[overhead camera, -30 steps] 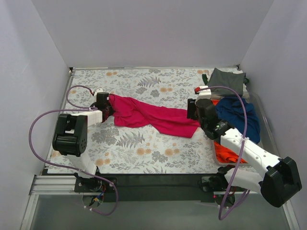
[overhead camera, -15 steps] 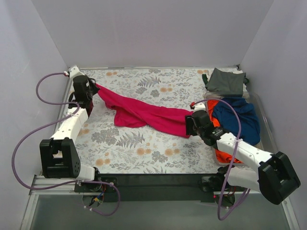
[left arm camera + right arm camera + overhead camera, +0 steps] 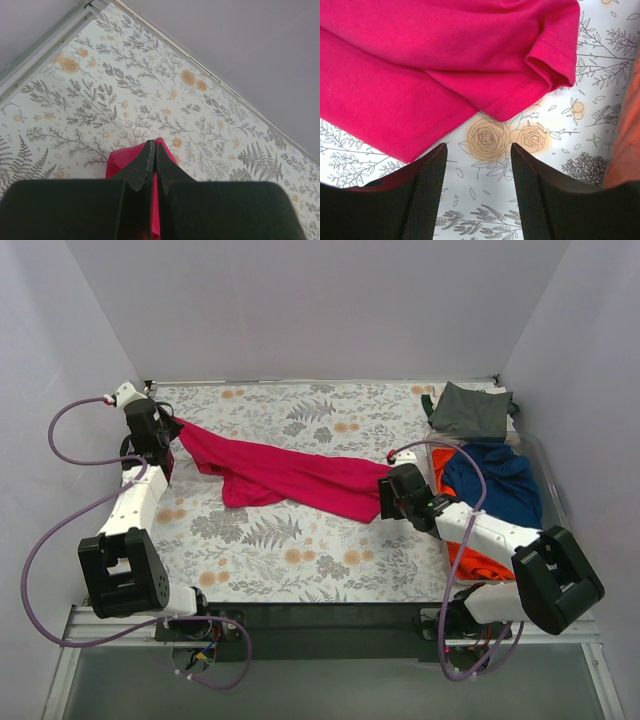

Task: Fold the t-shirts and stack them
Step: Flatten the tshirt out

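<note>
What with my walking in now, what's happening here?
The left gripper is shut on one end of the magenta-pink t-shirt, near the far-left corner of the tablecloth. The right gripper is open beside the shirt's other end, gripping nothing. The grey-green t-shirt, navy t-shirt and orange t-shirt lie at the right edge.

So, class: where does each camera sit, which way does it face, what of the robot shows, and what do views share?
Top external: above and behind the left arm and right arm, looking down on the tablecloth; both show.
Left wrist: on its arm, facing the tablecloth's far-left corner; left gripper shut on the magenta t-shirt.
Right wrist: on its arm, looking down; open right gripper shows.
Shared: all three see the magenta t-shirt.
</note>
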You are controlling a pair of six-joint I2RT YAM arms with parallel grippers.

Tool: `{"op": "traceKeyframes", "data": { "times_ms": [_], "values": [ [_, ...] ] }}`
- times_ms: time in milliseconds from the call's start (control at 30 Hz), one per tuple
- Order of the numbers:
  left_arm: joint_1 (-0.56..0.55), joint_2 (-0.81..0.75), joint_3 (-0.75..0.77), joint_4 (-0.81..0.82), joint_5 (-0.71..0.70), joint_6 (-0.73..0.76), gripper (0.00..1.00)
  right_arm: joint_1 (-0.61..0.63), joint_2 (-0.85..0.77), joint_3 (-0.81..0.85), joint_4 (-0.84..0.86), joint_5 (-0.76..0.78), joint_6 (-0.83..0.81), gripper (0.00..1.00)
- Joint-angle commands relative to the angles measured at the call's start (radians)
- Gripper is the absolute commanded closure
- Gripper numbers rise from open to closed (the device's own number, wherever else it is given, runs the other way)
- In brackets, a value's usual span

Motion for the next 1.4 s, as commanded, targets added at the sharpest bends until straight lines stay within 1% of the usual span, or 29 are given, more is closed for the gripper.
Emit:
{"op": "traceKeyframes", "data": {
  "times_ms": [0,200,333,467,567,767,1000,1167,1367],
  "values": [
    [0.001,-0.037,0.011,0.005,0.03,0.009,1.0,0.004,0.044,0.06,0.057,0.031,0.01,0.52],
    [0.001,-0.04,-0.016,0.02,0.024,0.027,1.0,-0.004,0.166,0.153,0.074,0.087,-0.004,0.53],
    [0.001,-0.048,-0.026,0.017,-0.002,0.049,1.0,-0.022,0.24,0.18,0.074,0.086,-0.001,0.54],
    [0.003,-0.057,-0.029,0.02,-0.005,0.053,1.0,-0.028,0.242,0.177,0.068,0.092,-0.002,0.56],
    [0.005,-0.06,-0.029,0.017,-0.002,0.055,1.0,-0.028,0.213,0.17,0.068,0.127,-0.012,0.56],
    [0.008,-0.048,-0.039,0.023,0.001,0.056,1.0,-0.067,0.182,0.202,0.068,0.152,-0.065,0.56],
    [0.015,-0.037,-0.04,0.028,0.013,0.053,1.0,-0.1,0.223,0.236,0.073,0.163,-0.104,0.57],
    [0.021,-0.033,-0.043,0.031,0.021,0.053,1.0,-0.12,0.295,0.261,0.085,0.172,-0.127,0.59],
    [0.024,-0.033,-0.046,0.032,0.021,0.052,1.0,-0.136,0.332,0.273,0.091,0.152,-0.136,0.64]
  ]
}}
